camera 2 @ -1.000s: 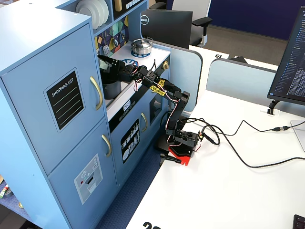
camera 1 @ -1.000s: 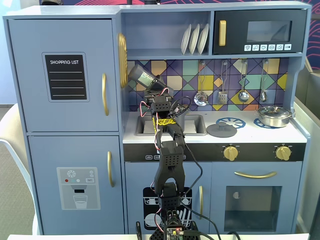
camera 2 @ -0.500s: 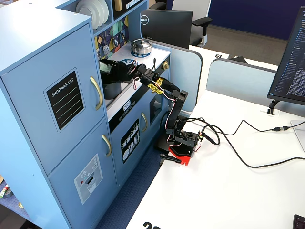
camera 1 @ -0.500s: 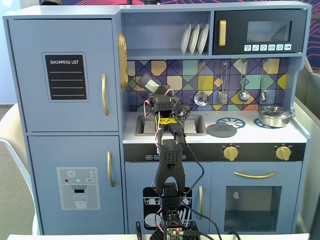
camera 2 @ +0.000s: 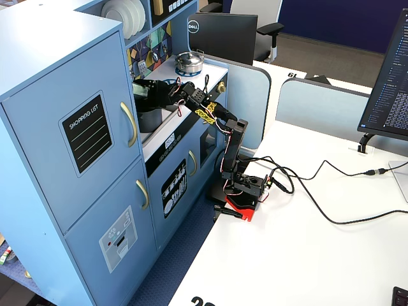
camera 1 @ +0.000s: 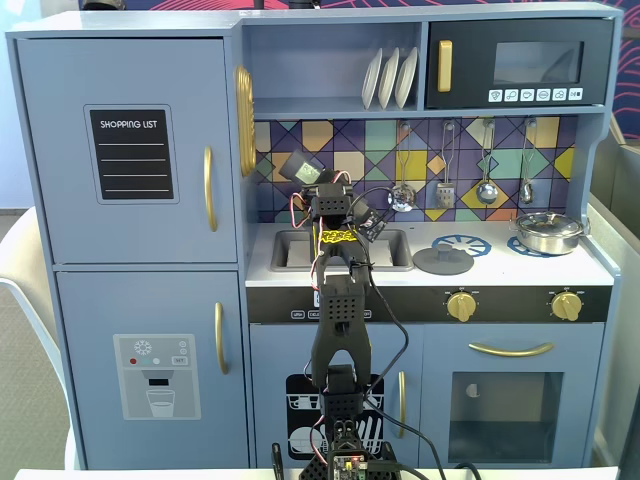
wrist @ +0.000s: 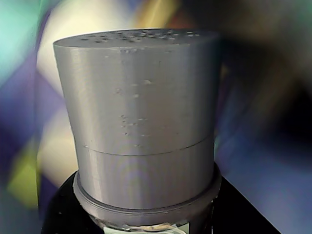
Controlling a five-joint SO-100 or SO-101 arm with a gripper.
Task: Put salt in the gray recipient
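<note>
Fixed views are showing the toy kitchen (camera 1: 130, 150) with the gray recipient (camera 2: 148, 120) sitting in its sink, while the gripper (camera 1: 318, 180) is clamping the salt (camera 1: 300, 167) tilted above it, needing steadier tipping directly over the opening.

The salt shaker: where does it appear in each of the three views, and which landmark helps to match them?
A fixed view: salt shaker left of centre, tilted, above the sink.
Wrist view: its gray top fills the middle.
Another fixed view: upper left, by the fridge door, partly hidden.
Shared landmark of both fixed views: steel pan.
</note>
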